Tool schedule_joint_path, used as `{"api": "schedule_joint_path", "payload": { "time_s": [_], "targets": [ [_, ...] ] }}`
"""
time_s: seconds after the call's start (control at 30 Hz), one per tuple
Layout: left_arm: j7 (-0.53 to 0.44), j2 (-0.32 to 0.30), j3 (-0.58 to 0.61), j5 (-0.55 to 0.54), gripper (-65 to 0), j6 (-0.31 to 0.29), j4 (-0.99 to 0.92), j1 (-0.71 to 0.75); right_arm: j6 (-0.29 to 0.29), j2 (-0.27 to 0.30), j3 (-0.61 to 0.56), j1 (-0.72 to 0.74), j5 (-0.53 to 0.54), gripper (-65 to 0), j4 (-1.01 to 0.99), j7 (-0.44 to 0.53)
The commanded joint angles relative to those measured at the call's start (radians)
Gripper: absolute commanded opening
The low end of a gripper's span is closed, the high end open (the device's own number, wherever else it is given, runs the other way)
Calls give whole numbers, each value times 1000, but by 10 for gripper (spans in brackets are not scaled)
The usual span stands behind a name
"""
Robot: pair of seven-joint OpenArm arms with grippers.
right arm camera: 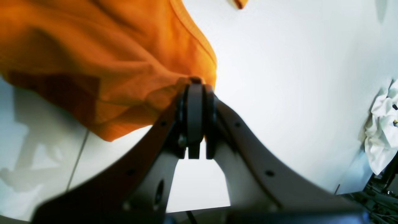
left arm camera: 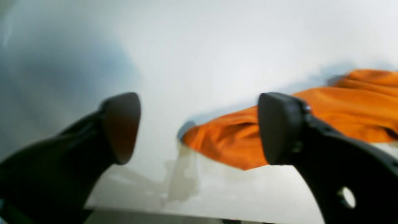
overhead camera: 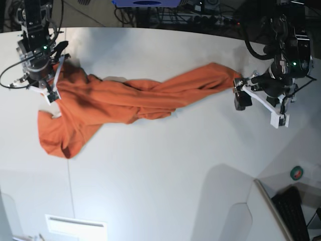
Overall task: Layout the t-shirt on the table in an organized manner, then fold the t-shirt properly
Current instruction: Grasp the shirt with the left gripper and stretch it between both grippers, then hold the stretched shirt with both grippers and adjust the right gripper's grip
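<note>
The orange t-shirt (overhead camera: 125, 98) lies stretched in a twisted band across the white table (overhead camera: 165, 170), bunched at the left. My right gripper (overhead camera: 54, 94) is at the shirt's left end. In the right wrist view the gripper (right arm camera: 195, 84) is shut on a fold of the shirt (right arm camera: 102, 62) near a ribbed hem. My left gripper (overhead camera: 242, 90) is at the shirt's right end. In the left wrist view the gripper (left arm camera: 199, 127) is open wide above the table (left arm camera: 199, 46), and the shirt's end (left arm camera: 227, 143) lies just beyond and behind one finger (left arm camera: 279, 127).
A crumpled white cloth (right arm camera: 382, 130) lies at the table's edge. A green tape roll (overhead camera: 297, 172) and a keyboard (overhead camera: 296, 211) sit low on the right off the table. Cables run along the back edge. A dark seam (overhead camera: 69, 186) crosses the table.
</note>
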Motion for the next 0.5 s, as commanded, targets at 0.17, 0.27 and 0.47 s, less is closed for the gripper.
{"api": "schedule_joint_path", "payload": {
  "time_s": [0.17,0.27,0.47],
  "targets": [
    [114,-59,118,-7,-199,-200,-270,-183,-8,-11,4,5,-10,-650,21,11],
    [117,-81,188,-3,-217,-292,-357,-231,-8,-20,4,5,-10,-650,21,11],
    [120,-108,296,0,-216,-310,-368,-247,-8,-29,4,5,-10,-650,21,11]
  ]
}}
